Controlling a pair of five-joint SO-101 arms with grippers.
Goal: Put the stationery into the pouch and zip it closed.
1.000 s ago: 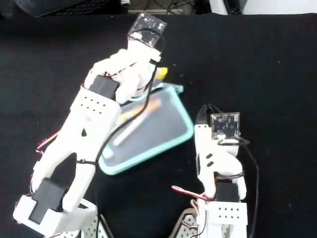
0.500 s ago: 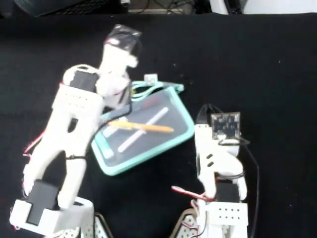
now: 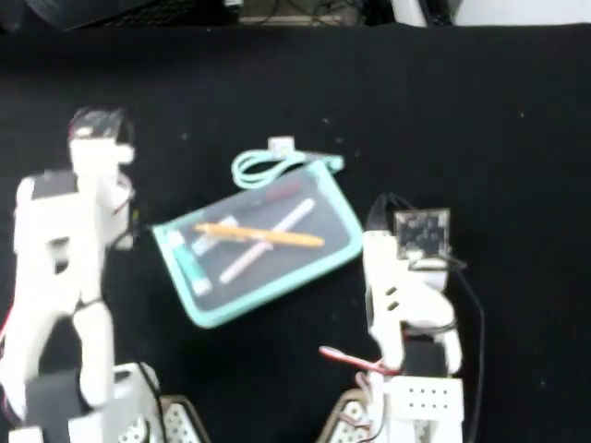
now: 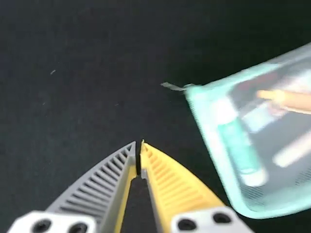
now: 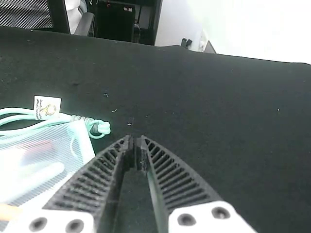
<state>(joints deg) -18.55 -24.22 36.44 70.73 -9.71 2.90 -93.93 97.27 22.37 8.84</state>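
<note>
A teal mesh pouch (image 3: 259,242) lies flat on the black table with an orange pen (image 3: 263,235), a white pen (image 3: 268,242) and a green stick (image 3: 189,254) showing through it. A teal cord (image 3: 259,164) with a small tag (image 3: 280,145) runs from its far corner. My left gripper (image 4: 140,148) is shut and empty, to the left of the pouch (image 4: 252,141), apart from it. My right gripper (image 5: 132,145) is shut and empty, just right of the pouch's corner (image 5: 43,155), near the cord's knot (image 5: 99,128).
The left arm (image 3: 65,240) stands at the table's left side and the right arm (image 3: 411,305) at the lower middle. The black table (image 3: 480,138) stretches open to the far right. Dark furniture (image 5: 116,19) stands beyond the far edge.
The left arm swung away from above the pouch to the table's left side. The pouch stayed in place and lies uncovered. The right arm stayed still.
</note>
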